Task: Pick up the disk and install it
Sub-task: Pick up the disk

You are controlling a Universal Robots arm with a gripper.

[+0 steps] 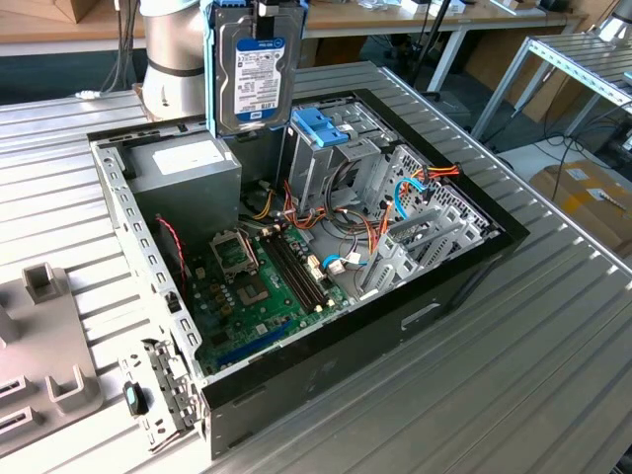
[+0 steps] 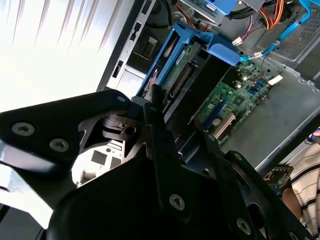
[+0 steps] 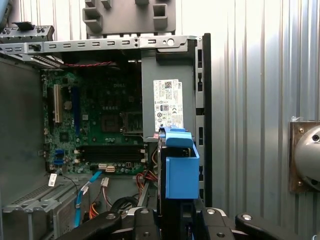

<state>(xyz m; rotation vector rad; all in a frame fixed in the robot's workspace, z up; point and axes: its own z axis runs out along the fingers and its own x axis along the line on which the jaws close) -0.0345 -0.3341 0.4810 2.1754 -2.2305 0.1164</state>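
Ribbed aluminium forms the table (image 1: 553, 375), the largest item; bare ribbed surface runs along the case on the exterior view's right. One black computer case (image 1: 326, 380) lies on it with its side panel off and its interior facing up. One grey moulded fixture (image 1: 39, 336) sits on the table near the case, on the exterior view's left. One silver arm base (image 1: 173, 49) stands behind the case.

Inside the case:
- One green motherboard (image 1: 257, 296) covers the floor.
- One grey power supply (image 1: 188, 168) fills the rear corner and carries one white printed sticker (image 3: 167, 105).
- One metal drive cage (image 1: 341, 168) is topped by one darker blue bracket (image 1: 321, 123).
- Orange, red and yellow wire bundles and a light-blue data cable (image 1: 403, 193) run between cage and board.

One disk (image 1: 255, 74) hangs upright above the open case, over the room between power supply and drive cage, touching neither. Its white-and-blue label faces the exterior camera; the print is too small to make out. A light-blue carrier rail (image 3: 180, 170) frames its edges.

The gripper (image 3: 177, 222) is clamped on the disk's upper end, with one black finger (image 3: 145, 220) on each side.

A person's striped sleeve (image 2: 305, 175) shows beyond the case wall in the second wrist view.
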